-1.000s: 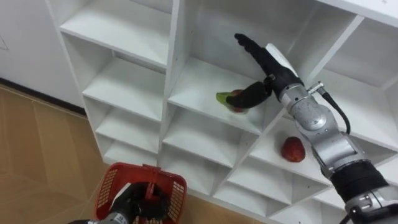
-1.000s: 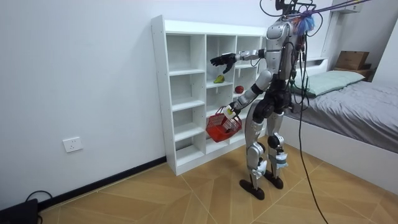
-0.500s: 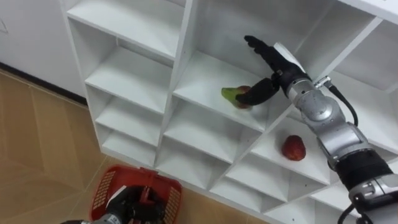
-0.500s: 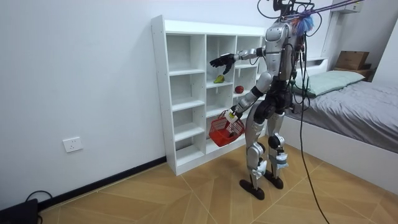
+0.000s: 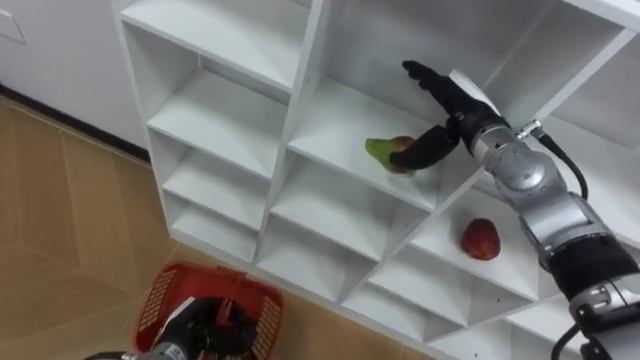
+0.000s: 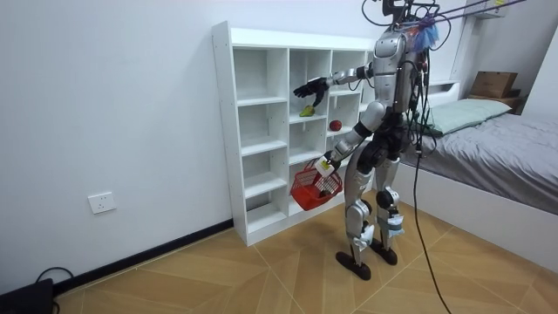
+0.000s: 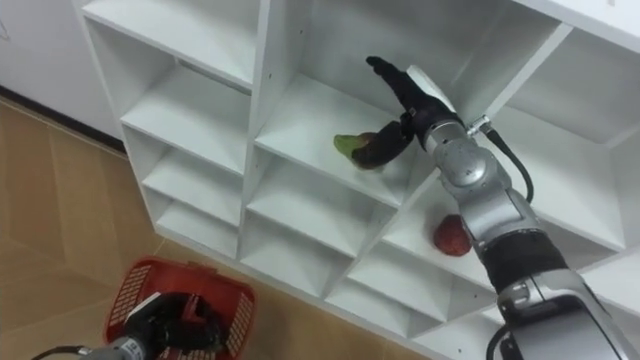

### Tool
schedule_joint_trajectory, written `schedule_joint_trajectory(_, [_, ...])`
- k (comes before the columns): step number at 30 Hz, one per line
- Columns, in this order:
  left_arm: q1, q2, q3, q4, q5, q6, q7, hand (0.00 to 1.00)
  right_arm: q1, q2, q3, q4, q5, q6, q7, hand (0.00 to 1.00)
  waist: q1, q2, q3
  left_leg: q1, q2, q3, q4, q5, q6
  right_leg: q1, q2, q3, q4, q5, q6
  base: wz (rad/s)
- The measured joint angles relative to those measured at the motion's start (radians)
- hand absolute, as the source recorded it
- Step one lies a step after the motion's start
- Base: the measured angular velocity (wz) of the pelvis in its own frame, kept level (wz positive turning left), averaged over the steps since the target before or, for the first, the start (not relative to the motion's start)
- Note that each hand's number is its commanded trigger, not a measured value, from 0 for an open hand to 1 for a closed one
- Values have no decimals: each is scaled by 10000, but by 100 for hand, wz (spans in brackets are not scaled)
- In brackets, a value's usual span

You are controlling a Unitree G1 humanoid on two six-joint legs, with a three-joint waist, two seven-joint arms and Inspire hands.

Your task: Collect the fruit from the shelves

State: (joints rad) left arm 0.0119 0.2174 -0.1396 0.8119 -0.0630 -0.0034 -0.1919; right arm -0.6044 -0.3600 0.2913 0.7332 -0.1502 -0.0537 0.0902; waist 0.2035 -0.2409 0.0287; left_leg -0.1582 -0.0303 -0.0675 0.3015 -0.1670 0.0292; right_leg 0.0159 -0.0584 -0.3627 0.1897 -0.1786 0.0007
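The right robot hand [image 5: 450,108] is shown inside the middle compartment of the closet [image 6: 261,131], spread apart and holding nothing: the fingers [image 5: 425,78] are stretched straight over the shelf board [image 5: 335,115], and the thumb [image 5: 428,148] is dropped low toward the fruit. The green-and-red fruit [image 5: 384,150] lies on that board, just left of the thumb and below the fingers. Whether the thumb already touches its red end cannot be told. The long axis of the fruit runs roughly left to right along the board, with the green tip pointing left, away from the palm. The right arm is reached in from the right, raised to about shoulder height in the room view, and the back of the palm is turned up. This robot hand is judged to be much the nearer to the fruit, so closure of the fingers down and leftward over it is indicated.

A red apple [image 5: 481,239] rests in the compartment to the lower right, apart from the arm. The left robot hand [image 5: 203,328] is held low and near, clamped on the red basket [image 5: 160,300], which hangs in front of the lower shelves.
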Motion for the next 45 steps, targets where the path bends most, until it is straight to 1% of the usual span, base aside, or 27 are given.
schedule_joint_trajectory(3, [25,37,-15,1,24,0,-174,100,-105,-6,38,330,-278,-8,-10,0,28,3,3,-85,-15,-36,43,0,0,-51,-12,-101,1,4,3,4])
schedule_joint_trajectory(7, [-36,44,-20,3,25,-1,-183,100,-230,-11,40,411,-605,-8,-111,0,-17,40,30,-358,-6,-89,124,0,1,-257,5,-147,5,40,-12,4])
schedule_joint_trajectory(9, [-55,30,-48,9,71,-1,-183,100,-231,-12,40,434,-936,12,-234,0,-15,117,88,-583,-6,-152,232,0,1,-415,14,-222,17,70,-21,5])
schedule_joint_trajectory(10, [-75,26,-100,31,74,-1,-185,100,-235,-13,50,486,-987,5,-261,0,-11,133,101,-632,-4,-161,248,1,3,-465,18,-211,24,82,-24,5])
schedule_joint_trajectory(11, [-153,37,-270,166,75,0,-197,100,-247,-12,129,691,-1057,-9,-280,0,17,168,127,-697,-5,-169,269,9,12,-534,14,-205,54,86,-25,0])
schedule_joint_trajectory(12, [-201,44,-317,248,76,-1,-203,100,-247,-12,189,799,-1086,-19,-280,0,49,189,142,-727,-6,-172,275,12,17,-570,6,-205,84,86,-25,0])
schedule_joint_trajectory(14, [-357,7,-415,529,77,-2,-215,100,-246,-12,349,1037,-1219,-9,-279,0,201,263,197,-874,-7,-180,277,36,29,-778,-15,-132,168,86,-24,-6])
schedule_joint_trajectory(15, [-379,-6,-414,648,78,-2,-215,100,-283,-25,247,1020,-1313,-139,-324,0,200,275,196,-941,-6,-175,346,38,29,-868,-12,-86,174,86,-25,-8])
schedule_joint_trajectory(16, [-407,-8,-414,717,80,-3,-215,100,-321,-30,235,1042,-1353,-177,-377,0,198,284,203,-960,-3,-175,364,38,29,-882,-9,-78,176,86,-25,-4])
schedule_joint_trajectory(20, [-578,-35,-403,925,83,-4,-215,100,-497,-44,177,1177,-1389,-198,-454,0,208,341,244,-1006,-4,-178,362,37,29,-930,-7,-62,176,86,-25,0])
schedule_joint_trajectory(22, [-616,-43,-402,925,82,-4,-213,100,-523,-44,177,1182,-1414,-211,-454,0,216,360,242,-1032,3,-174,362,37,28,-985,-1,-31,201,86,-25,-4])
schedule_joint_trajectory(24, [-619,-70,-404,926,83,-4,-202,100,-622,-44,176,1188,-1738,-241,-453,0,205,437,231,-1087,4,-161,393,38,28,-1069,-9,0,257,86,-26,-4])
schedule_joint_trajectory(26, [-633,-75,-403,925,83,-4,-171,100,-621,-45,176,1202,-1827,-240,-453,0,205,470,223,-1078,6,-160,400,38,28,-1073,-14,5,292,86,-25,0])
schedule_joint_trajectory(30, [-637,-59,-412,925,79,-4,-153,100,-625,-47,177,1280,-1967,-237,-495,0,248,497,219,-1074,13,-140,402,40,29,-1077,-15,29,313,86,-26,0])
schedule_joint_trajectory(33, [-642,-76,-520,905,68,-4,-146,100,-650,-47,186,1376,-2055,-277,-654,0,250,628,211,-1091,6,-154,409,39,31,-1065,-20,5,326,87,-26,0])
schedule_joint_trajectory(36, [-649,-94,-638,903,69,-4,-123,100,-653,-47,226,1535,-2053,-422,-741,0,256,806,119,-1083,2,-157,383,61,43,-1061,-30,-10,349,87,-26,0])
schedule_joint_trajectory(38, [-648,-92,-663,906,69,-3,-118,100,-653,-47,236,1575,-2052,-441,-781,0,257,858,90,-1076,1,-157,347,93,44,-1061,-39,-35,355,87,-27,4])
schedule_joint_trajectory(45, [-647,-87,-738,912,77,-2,-117,100,-653,-46,232,1610,-2045,-441,-826,0,240,857,77,-1098,-16,-138,239,188,50,-1181,-94,-108,448,96,-40,0])
